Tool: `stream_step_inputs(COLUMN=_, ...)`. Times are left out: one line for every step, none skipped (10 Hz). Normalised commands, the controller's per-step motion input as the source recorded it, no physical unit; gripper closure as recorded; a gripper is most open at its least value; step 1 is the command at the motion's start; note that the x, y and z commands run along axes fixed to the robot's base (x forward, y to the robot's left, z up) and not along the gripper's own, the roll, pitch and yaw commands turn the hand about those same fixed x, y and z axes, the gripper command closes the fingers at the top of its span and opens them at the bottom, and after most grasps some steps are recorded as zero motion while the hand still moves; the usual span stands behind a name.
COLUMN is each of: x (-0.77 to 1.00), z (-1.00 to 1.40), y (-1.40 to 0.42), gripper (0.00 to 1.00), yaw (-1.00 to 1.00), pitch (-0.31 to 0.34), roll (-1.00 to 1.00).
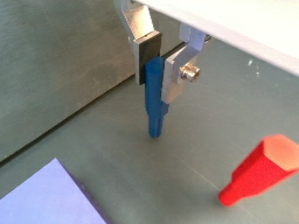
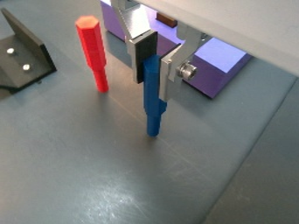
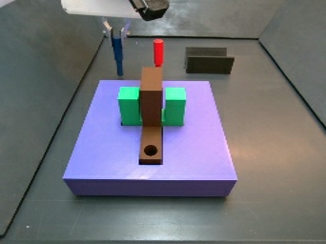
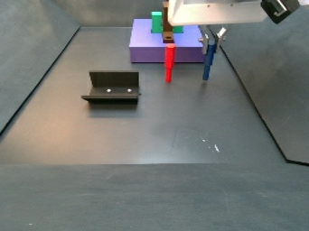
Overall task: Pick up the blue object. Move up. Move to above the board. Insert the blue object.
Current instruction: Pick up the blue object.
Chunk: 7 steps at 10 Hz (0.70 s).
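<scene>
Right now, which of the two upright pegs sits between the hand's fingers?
The slim blue upright peg: the hand has its silver fingers on either side of its top. The red peg of the same shape stands free beside it.

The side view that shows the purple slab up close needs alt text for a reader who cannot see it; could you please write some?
A tall brown block with a round hole in its low front end stands on a purple slab, between two green blocks. Behind the slab, the claw grips the top of an upright blue peg. A red peg and a dark fixture stand nearby.
</scene>
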Motion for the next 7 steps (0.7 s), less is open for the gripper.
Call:
stream_step_inputs(x=0.0, z=0.0, y=0.0, gripper=1.0, yaw=0.0, pitch=0.0, roll=0.0)
stream_step_inputs(x=0.0, z=0.0, y=0.0, gripper=1.0, yaw=0.0, pitch=0.0, roll=0.0)
stream_step_inputs(x=0.0, z=0.0, y=0.0, gripper=1.0, yaw=0.0, pitch=0.0, roll=0.0)
stream_step_inputs(x=0.0, z=0.0, y=0.0, gripper=1.0, yaw=0.0, pitch=0.0, roll=0.0)
stream_step_inputs(x=0.0, z=0.0, y=0.0, gripper=1.0, yaw=0.0, pitch=0.0, roll=0.0)
stream_step_inputs(x=0.0, z=0.0, y=0.0, gripper=1.0, yaw=0.0, pitch=0.0, roll=0.0)
stream_step_inputs(x=0.0, z=0.0, y=0.0, gripper=1.0, yaw=0.0, pitch=0.0, roll=0.0)
